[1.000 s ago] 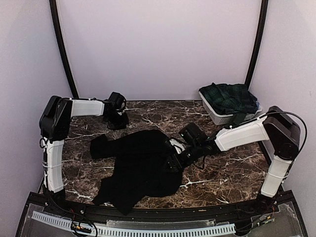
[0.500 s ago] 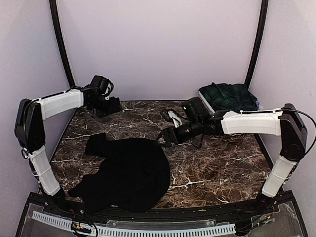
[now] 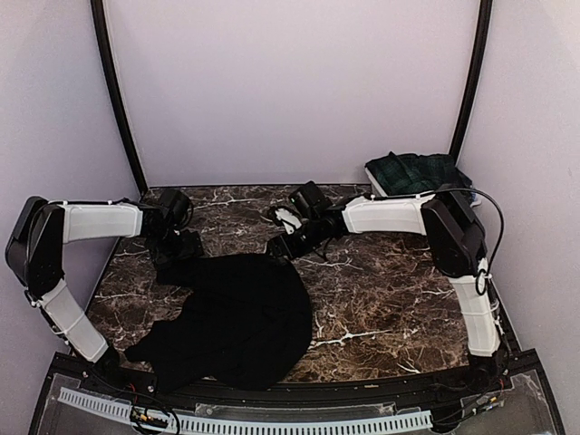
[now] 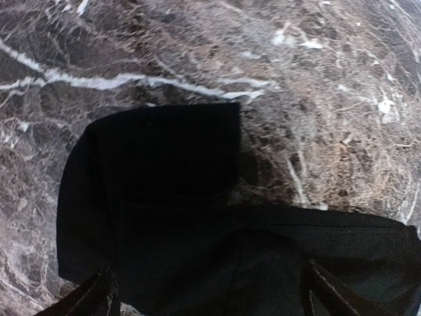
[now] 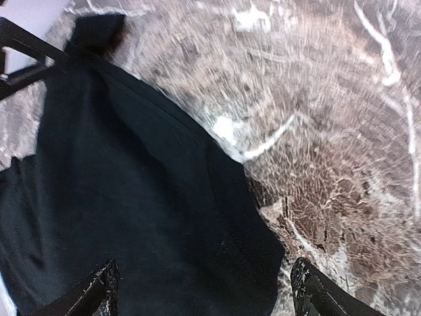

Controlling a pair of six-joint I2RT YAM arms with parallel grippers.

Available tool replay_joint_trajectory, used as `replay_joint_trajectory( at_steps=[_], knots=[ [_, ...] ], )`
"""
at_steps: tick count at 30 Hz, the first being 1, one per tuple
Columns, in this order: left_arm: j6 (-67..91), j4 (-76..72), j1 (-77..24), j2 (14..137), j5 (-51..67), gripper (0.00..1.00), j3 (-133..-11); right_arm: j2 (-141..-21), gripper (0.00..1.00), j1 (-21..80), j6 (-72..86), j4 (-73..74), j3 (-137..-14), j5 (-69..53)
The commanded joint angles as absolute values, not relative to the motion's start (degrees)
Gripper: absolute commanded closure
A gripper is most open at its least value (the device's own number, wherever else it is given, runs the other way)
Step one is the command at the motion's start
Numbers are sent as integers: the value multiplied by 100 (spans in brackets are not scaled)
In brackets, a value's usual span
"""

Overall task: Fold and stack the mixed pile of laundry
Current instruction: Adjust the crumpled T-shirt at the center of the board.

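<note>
A plain black cloth piece [image 3: 240,313] lies spread flat on the marble table, left of centre. My left gripper [image 3: 179,246] hovers at its far left corner, jaws wide open over a folded flap of the black cloth [image 4: 164,171]; only the fingertips [image 4: 99,296] show at the frame's bottom. My right gripper [image 3: 281,246] stands at the cloth's far right edge, open too, with its fingertips [image 5: 99,289] straddling the black cloth [image 5: 145,197] below. A green-and-navy tartan skirt [image 3: 417,172] sits in the basket at the back right.
The white slatted basket [image 3: 374,180] stands in the back right corner, partly behind my right arm. Bare marble table [image 3: 399,290] stretches right of the cloth. Purple walls and black posts enclose the back and sides.
The black cloth was dragged leftward and laid flatter. Both grippers let go and opened wide, rose toward the back, then came down to the cloth's far edge.
</note>
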State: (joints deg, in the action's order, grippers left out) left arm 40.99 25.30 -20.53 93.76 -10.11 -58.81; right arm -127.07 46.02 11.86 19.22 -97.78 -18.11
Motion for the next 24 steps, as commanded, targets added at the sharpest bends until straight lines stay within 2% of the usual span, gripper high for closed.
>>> replay_joint_trajectory(
  at_steps=[1,4,6,8,10,11,12,13,14,16,23,24],
  knots=[
    [4522,2589,-2040,9320,-1450,5,-5612,-13065,14,4636,916,2214,-10305,-1776],
    [4560,2395,-2039,9543,-1482,10,-5559,-13297,21,4635,867,2286,-10426,-1803],
    [4480,2259,-2028,9802,-1377,15,-5664,-13327,34,4628,861,2279,-10374,-1846],
    [4392,2109,-2010,10132,-1200,23,-5828,-13176,52,4612,884,2227,-10111,-1860],
    [4296,1882,-1986,10451,-887,36,-6024,-12894,74,4568,936,2105,-9721,-1899],
    [4247,1820,-1977,10666,-782,50,-6097,-12699,87,4529,978,2043,-9498,-1913],
    [4193,1672,-1978,10756,-560,58,-6286,-12494,100,4487,1014,1976,-9257,-1938],
    [4054,1588,-1978,10907,-408,76,-6390,-12242,100,4442,1045,1909,-9013,-1932],
    [3983,1430,-1978,10968,-172,89,-6627,-11987,100,4405,1072,1818,-8723,-1886],
    [3750,1270,-1993,11069,123,99,-7113,-11376,100,4348,1140,1628,-8165,-1737],
    [2638,633,-2056,11307,886,100,-8970,-9705,100,3969,1708,921,-6318,-1307],
    [2554,584,-2056,11475,983,93,-9342,-9599,100,3932,1747,855,-6172,-1237]
  ],
)
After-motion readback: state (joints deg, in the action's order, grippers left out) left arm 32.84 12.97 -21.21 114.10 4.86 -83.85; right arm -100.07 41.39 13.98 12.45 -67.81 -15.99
